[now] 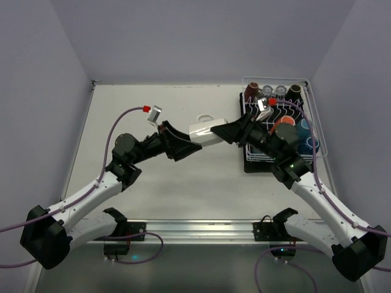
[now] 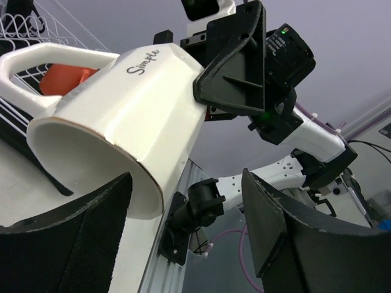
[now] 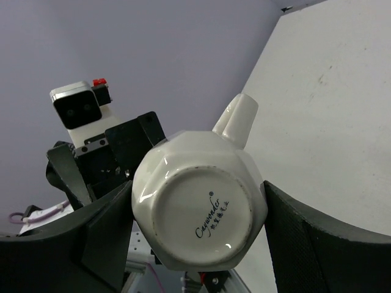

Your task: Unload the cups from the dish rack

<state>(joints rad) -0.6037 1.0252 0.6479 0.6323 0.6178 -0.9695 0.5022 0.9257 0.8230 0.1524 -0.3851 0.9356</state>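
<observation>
— What is held in the jaws?
— A white faceted mug point(image 3: 198, 210) is clamped at its base by the right gripper point(image 1: 229, 131). It is carried on its side, mouth turned toward the left gripper point(image 1: 186, 143).
— And the left jaws?
— They are spread wide, with the mug's rim just ahead of them; contact cannot be made out.
— Where is this done?
— Above the table point(image 1: 183, 183), left of the dish rack point(image 1: 275, 78), where other cups are seen.
— Which step?
— A handover is judged likely. The left jaws would need closing on the mug before the right grip is released.
</observation>
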